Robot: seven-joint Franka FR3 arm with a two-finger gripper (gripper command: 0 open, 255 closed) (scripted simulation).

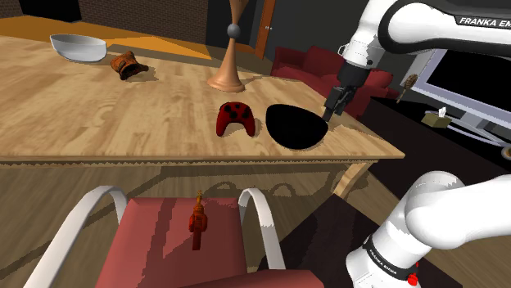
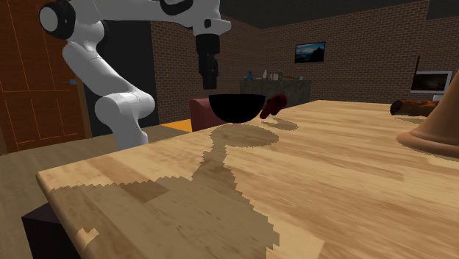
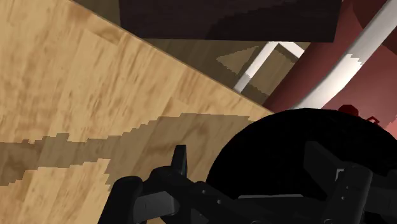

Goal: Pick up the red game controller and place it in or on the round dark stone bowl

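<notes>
Black claw [image 1: 332, 110] hangs just above the rim of the dark bowl [image 1: 295, 127], and in the wrist view its two fingers [image 3: 180, 162] stand apart with nothing clamped between them, only the bowl's black inside below. The bowl sits on the wooden table [image 1: 98, 106] close to the edge by the arm. And there's the red controller [image 1: 235, 118], tilted up on the table just beside the bowl, on the shoulder view's left of it, a thin strip of wood showing between them. Beyond the controller stands a tall wooden cone [image 1: 227, 69]. Far across the table, a grey bowl [image 1: 78, 47]. Off the near edge, a red chair [image 1: 180, 237] with white arms
</notes>
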